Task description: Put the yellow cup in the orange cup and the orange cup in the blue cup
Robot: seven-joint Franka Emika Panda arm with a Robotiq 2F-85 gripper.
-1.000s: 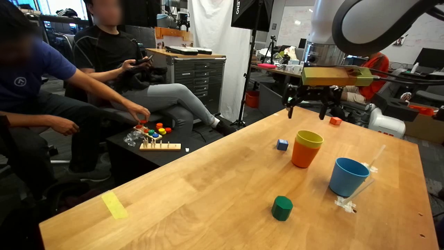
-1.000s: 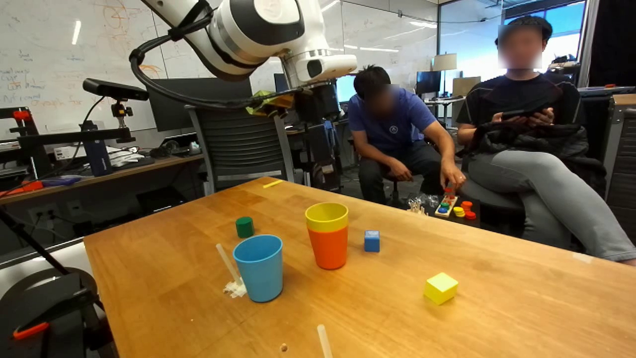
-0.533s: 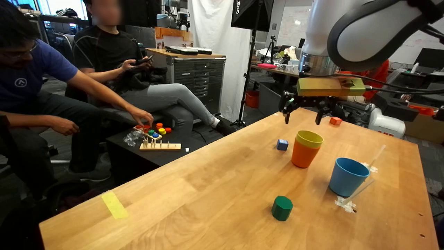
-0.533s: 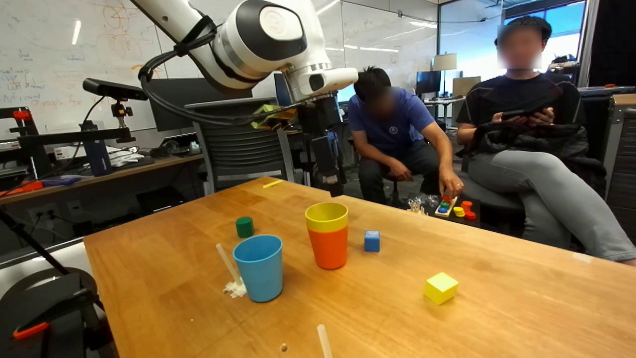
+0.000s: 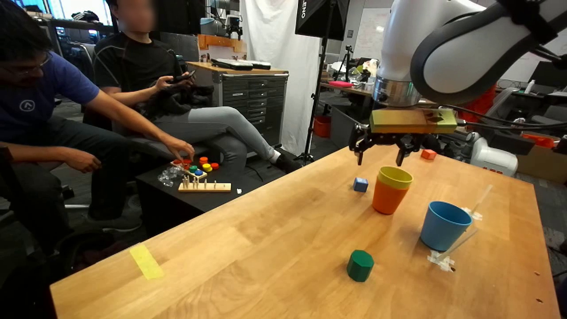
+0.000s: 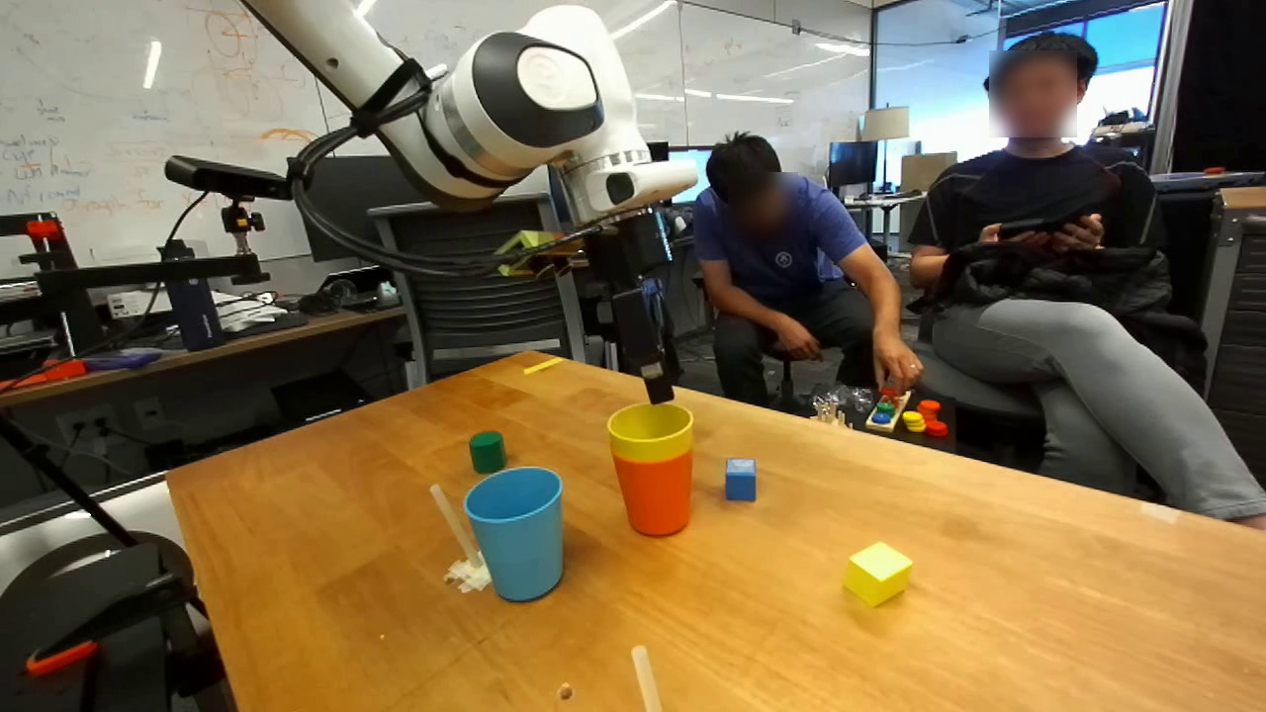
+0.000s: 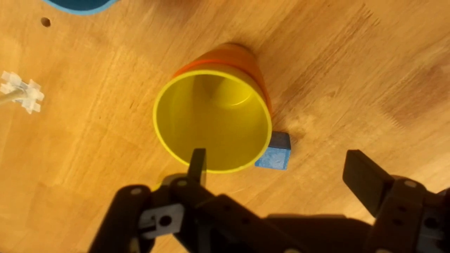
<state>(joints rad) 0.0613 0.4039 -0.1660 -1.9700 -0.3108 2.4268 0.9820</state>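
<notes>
In an exterior view, the end effector [image 5: 380, 162] is hanging above the tabletop [image 5: 266, 248], its jaws standing wide apart and gripping nothing. Close by and lower, the yellow cup [image 5: 395, 178] is nesting in the orange cup [image 5: 388, 199]; the pair is standing upright. The blue cup [image 5: 443, 228] is standing upright near them, apart. A blue block [image 5: 360, 184] is sitting beside the pair, a green block [image 5: 360, 266] is standing nearer the camera, and a red block [image 5: 428, 154] is lying toward the far edge. A person in blue [image 5: 48, 97] and a person in black [image 5: 128, 66] are sitting past the tabletop.

In an exterior view, a yellow block [image 6: 878, 574] is lying to the right of the pair, with the blue block sitting between. The end effector is hovering at the yellow cup's far rim; whether they are touching, this angle is not revealing.

In the wrist view, one jaw is overlapping the yellow cup's lower rim, the other is standing well to the right, and the blue cup's rim is showing at the top edge.
</notes>
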